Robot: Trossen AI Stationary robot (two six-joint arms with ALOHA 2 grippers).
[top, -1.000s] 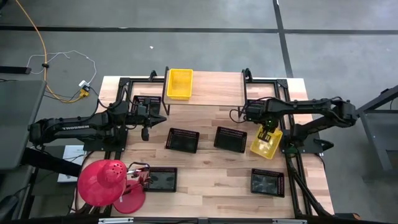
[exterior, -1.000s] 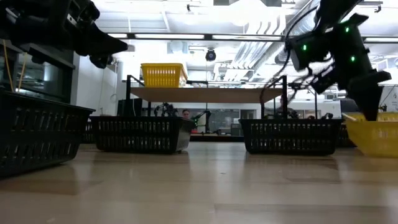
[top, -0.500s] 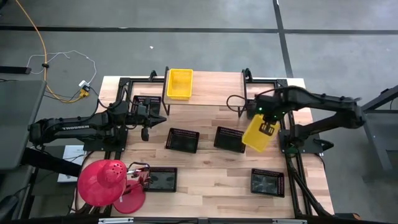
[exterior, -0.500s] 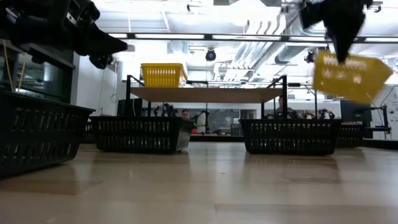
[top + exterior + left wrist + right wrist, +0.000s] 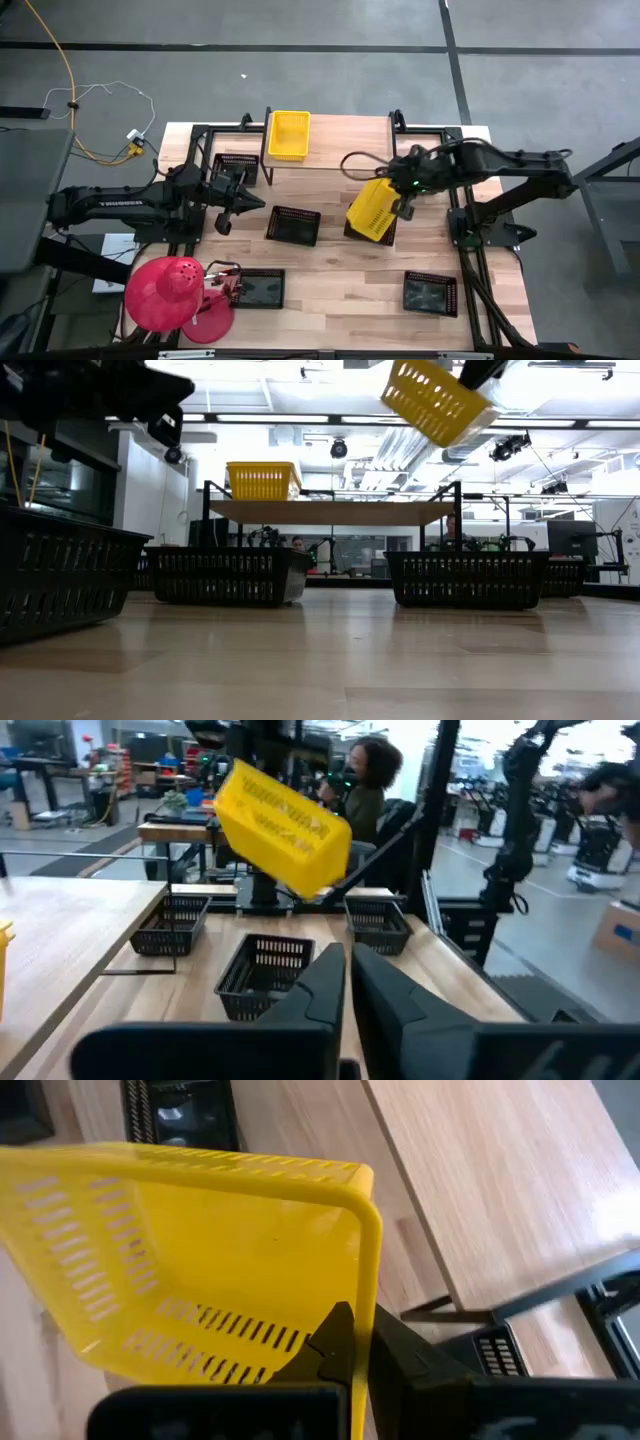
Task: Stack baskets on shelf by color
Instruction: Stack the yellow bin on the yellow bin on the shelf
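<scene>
Large butcher-block wooden tabletop (image 5: 330, 280) carries everything. At its far edge stands the light wood shelf on thin black legs (image 5: 345, 148); one bright yellow perforated plastic basket (image 5: 288, 134) already sits on the shelf's left end, long axis pointing away from the table's front.

Right gripper (image 5: 405, 203) is pinched shut on the short rim of a second yellow perforated basket (image 5: 372, 208), carried high and tilted over a black basket (image 5: 466, 579) at table centre. Right wrist view confirms both fingers clamp the rim wall.

Key relation: the shelved yellow basket lies up and to the left of the carried one, across the shelf's width. Carried basket hangs skewed; judging by this, it needs levelling and turning to match before nesting.

Left gripper (image 5: 222, 212) hovers by the table's left side, fingers together, holding nothing. Right arm does the work.
</scene>
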